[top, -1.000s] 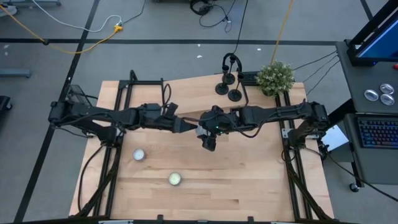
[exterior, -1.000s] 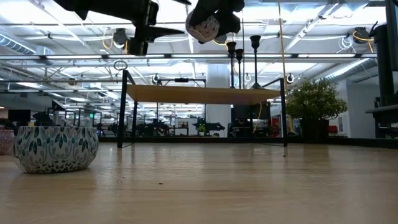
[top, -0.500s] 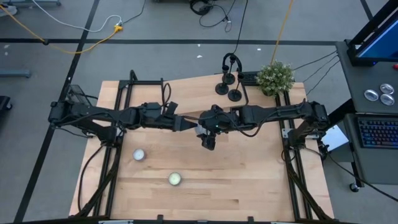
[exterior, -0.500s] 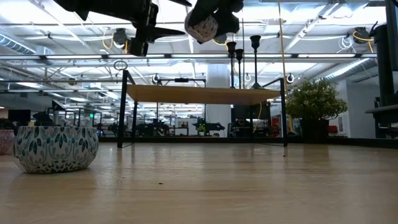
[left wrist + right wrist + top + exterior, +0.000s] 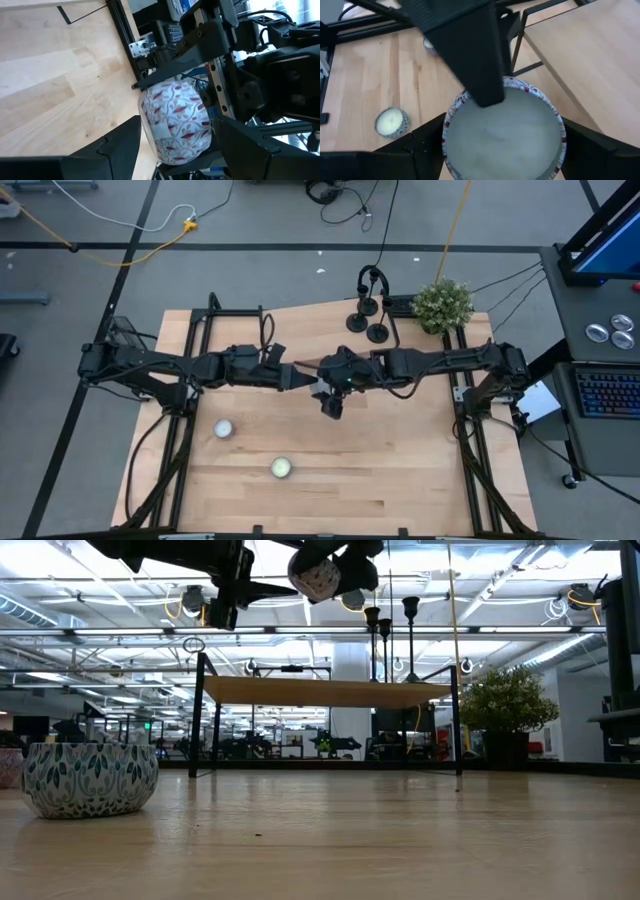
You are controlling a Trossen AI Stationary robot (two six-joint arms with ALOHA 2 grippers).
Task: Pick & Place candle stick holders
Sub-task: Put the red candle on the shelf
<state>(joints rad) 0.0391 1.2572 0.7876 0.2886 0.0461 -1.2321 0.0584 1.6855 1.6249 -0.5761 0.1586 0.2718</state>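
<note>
Three black candle stick holders [image 5: 366, 320] stand on their round bases at the table's far edge; their stems [image 5: 385, 635] show in the low view. My right gripper [image 5: 331, 400] is high over the table's middle, shut on a round tin candle with a red-and-white pattern [image 5: 175, 120], not on a holder. My left gripper [image 5: 305, 380] is open right beside it. Its two fingers [image 5: 117, 147] stand on either side of the tin. I cannot tell whether they touch it. My right gripper pinches the tin candle's side wall [image 5: 451, 117] between its two fingers, on opposite sides just below the rim. The fingers come from above, pointing down past the wax top [image 5: 505, 130]. The tin is lifted clear, high above the table [image 5: 318, 575], and slightly tilted.
Two round tealight candles [image 5: 224, 428] [image 5: 282, 468] sit on the near left part of the table. A blue-patterned tin [image 5: 90, 778] shows at the left in the low view. A small potted plant [image 5: 443, 304] stands at the far right, next to the holders.
My right gripper has carried the tin candle a little toward the table's left and slightly up, closer to my left gripper. The tin stays lifted clear.
</note>
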